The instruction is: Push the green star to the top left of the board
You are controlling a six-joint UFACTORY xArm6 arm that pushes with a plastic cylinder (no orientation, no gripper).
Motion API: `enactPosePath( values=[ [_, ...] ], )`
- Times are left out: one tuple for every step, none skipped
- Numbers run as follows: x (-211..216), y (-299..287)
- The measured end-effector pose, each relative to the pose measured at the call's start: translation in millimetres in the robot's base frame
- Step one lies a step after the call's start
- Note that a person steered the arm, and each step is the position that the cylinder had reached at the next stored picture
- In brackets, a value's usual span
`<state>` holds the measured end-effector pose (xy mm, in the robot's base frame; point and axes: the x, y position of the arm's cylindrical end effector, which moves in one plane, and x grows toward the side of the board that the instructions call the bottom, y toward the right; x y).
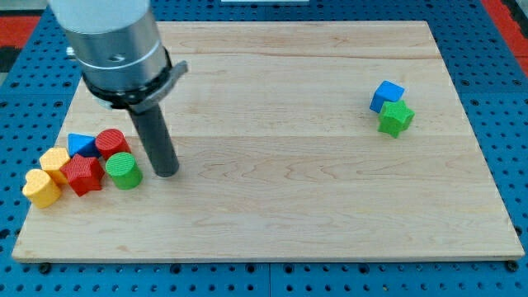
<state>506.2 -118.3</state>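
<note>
Two blocks sit together at about three o'clock on the table (pixel 272 206): the green star (pixel 396 118), with a blue cube (pixel 386 95) touching it at its eleven o'clock. My tip (pixel 167 171) rests far off at nine o'clock, just beside a green cylinder (pixel 124 170) in a cluster with a red star (pixel 82 174), a red cylinder (pixel 110 143), a blue triangle (pixel 80 144) and two yellow blocks (pixel 48 175). No claw is fitted, so there is nothing to hold open or closed. To push well, I judge the tip should travel round to the star's four o'clock side, clear of the cluster, then drive toward ten o'clock. The cube lies right in that line; shifting the star sideways first may avoid carrying it along.
</note>
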Motion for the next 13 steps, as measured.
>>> enactPosePath(
  values=[
    [1, 73],
    [-1, 169],
    [-4, 257],
    [-10, 316],
    [-43, 367],
    [-84, 360],
    [-79, 310],
    [-79, 234],
    [-77, 168],
    [-80, 119],
    [-115, 82],
    [-157, 65],
    [-198, 60]
  ],
)
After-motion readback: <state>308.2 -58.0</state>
